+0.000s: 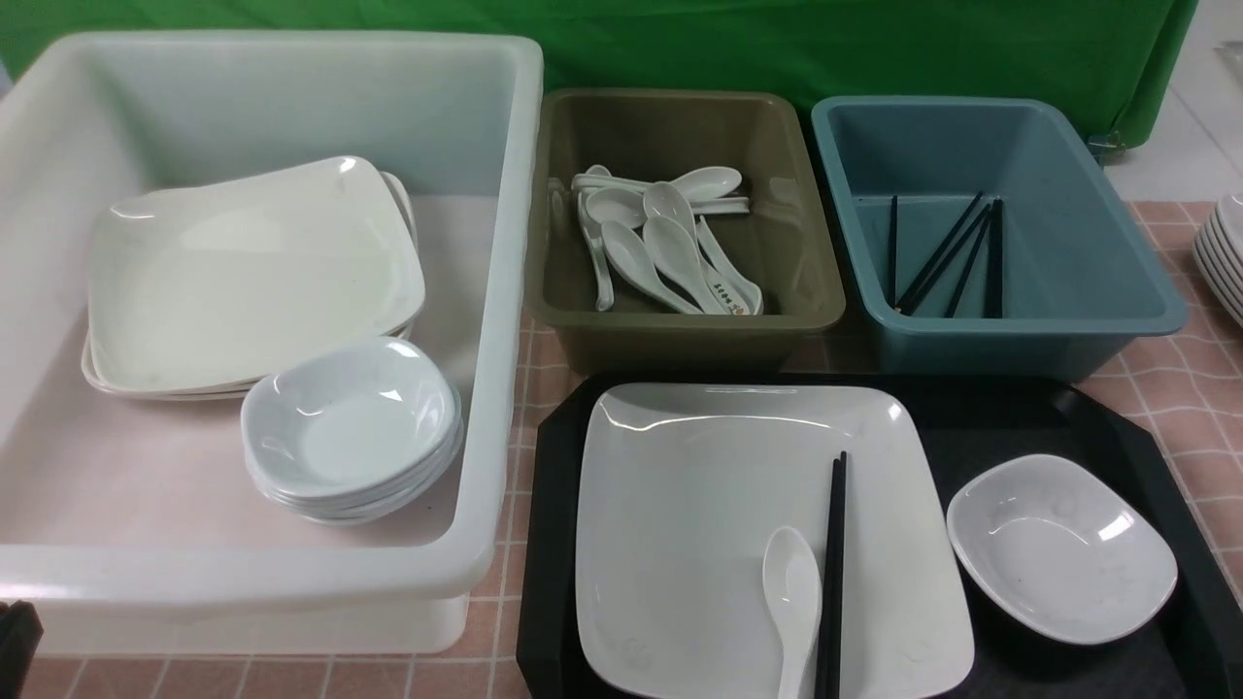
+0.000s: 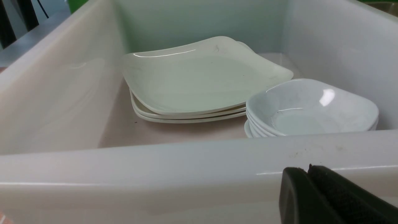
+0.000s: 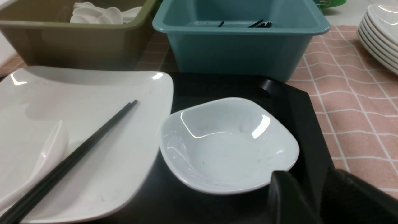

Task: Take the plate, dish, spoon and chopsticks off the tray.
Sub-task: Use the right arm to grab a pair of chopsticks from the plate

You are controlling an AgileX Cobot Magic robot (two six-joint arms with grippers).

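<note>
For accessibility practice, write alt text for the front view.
A black tray holds a white plate bearing a spoon and chopsticks, with a dish beside it. Nearby: a white tub of crockery, an olive tub of spoons, a blue tub of more chopsticks.

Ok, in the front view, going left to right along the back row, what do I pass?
First the white tub, then the olive tub, then the blue tub, then the stack of white plates at the right edge.

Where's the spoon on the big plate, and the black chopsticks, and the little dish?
spoon [image 1: 789, 575], front view, on its oval bowl.
chopsticks [image 1: 834, 573], front view, midway along the sticks.
dish [image 1: 1058, 553], front view, on its inner floor.
</note>
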